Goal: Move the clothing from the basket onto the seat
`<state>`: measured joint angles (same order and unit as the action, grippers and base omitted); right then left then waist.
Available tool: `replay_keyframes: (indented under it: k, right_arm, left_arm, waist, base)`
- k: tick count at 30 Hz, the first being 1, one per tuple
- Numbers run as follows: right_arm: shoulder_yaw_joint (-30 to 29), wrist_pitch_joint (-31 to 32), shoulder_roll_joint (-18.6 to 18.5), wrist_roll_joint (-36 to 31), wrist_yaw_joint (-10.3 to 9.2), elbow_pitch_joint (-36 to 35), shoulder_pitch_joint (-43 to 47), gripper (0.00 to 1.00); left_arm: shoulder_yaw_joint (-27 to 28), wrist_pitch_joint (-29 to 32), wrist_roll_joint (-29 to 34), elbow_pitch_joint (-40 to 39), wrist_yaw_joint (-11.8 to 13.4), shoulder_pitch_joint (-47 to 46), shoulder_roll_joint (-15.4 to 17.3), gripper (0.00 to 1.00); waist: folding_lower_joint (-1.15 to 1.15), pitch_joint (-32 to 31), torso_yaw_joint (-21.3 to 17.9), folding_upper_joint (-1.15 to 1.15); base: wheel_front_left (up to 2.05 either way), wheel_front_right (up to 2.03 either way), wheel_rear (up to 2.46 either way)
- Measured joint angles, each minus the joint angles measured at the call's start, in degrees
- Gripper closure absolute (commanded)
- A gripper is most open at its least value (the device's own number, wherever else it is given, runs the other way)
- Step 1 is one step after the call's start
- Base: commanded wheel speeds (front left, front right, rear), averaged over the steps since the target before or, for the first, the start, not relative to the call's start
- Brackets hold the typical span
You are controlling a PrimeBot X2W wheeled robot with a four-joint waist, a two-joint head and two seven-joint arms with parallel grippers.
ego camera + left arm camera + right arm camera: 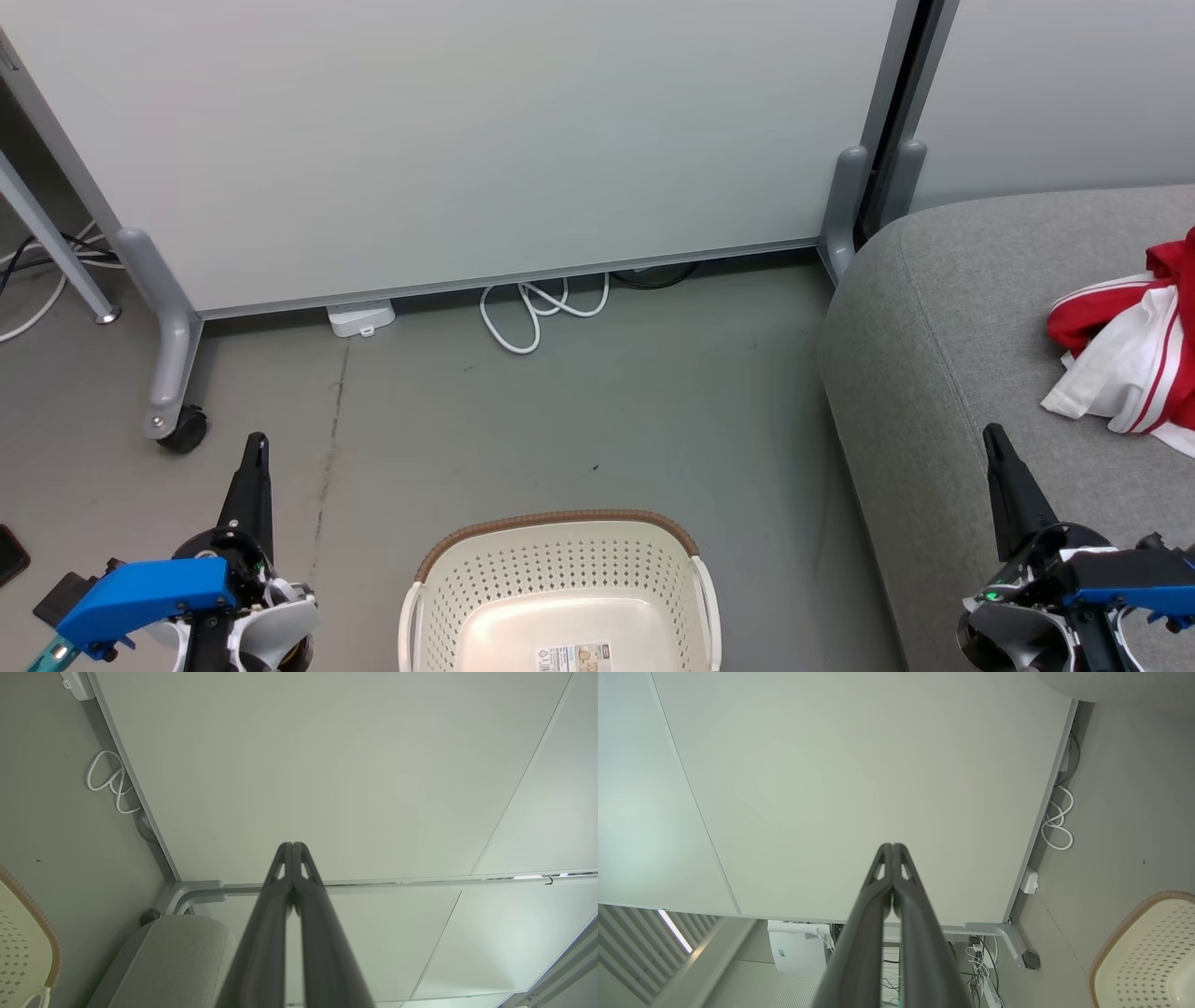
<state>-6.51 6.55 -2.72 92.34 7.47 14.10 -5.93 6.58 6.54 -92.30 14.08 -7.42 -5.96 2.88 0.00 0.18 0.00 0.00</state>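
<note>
The task is looking far from finished. The clothing (1134, 359) is lying in a red and white heap on the seat (943, 355), at 3 o'clock in the head view, and is running off that view's edge. The basket (560, 569) is sitting on the floor (607, 420) at 6 o'clock, showing a bare bottom with its label. Its near end is cut off by the picture, so it is probably empty, though I cannot be sure.

The left hand (252, 476) is hovering at 7 o'clock over the floor. The right hand (1004, 467) is hovering at 4 o'clock over the seat's front part. Both are pressing their fingers together on nothing (each wrist view is showing the tips meeting).

For moving, open floor is lying from the basket toward 12 o'clock, up to the partition panel (467, 140). A looped white cable (541, 313) is trailing at the panel's foot. The panel's castor (182, 429) is standing near the left hand at 9 o'clock. The seat's rounded edge is curving just beside the basket at 3 o'clock, leaving a narrow strip of floor between them.
</note>
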Motion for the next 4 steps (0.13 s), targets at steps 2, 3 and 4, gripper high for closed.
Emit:
replay_keyframes:
  k: [2,3,4]
  right_arm:
    - [0.0,0.0,0.0,0.0,0.00,0.0,0.0,1.00]
    - [0.0,0.0,0.0,0.0,0.00,0.0,0.0,1.00]
    - [0.0,0.0,0.0,0.0,0.00,0.0,0.0,1.00]
  left_arm:
    - [0.0,0.0,0.0,0.0,0.0,0.0,0.0,1.00]
    - [0.0,0.0,0.0,0.0,0.0,0.0,0.0,1.00]
    - [0.0,0.0,0.0,0.0,0.0,0.0,0.0,1.00]
  waist:
    - [0.00,0.0,0.0,0.00]
    - [0.00,0.0,0.0,0.00]
    - [0.00,0.0,0.0,0.00]
  base:
    - [0.00,0.00,0.00]
    - [0.00,0.00,0.00]
    - [0.00,0.00,0.00]
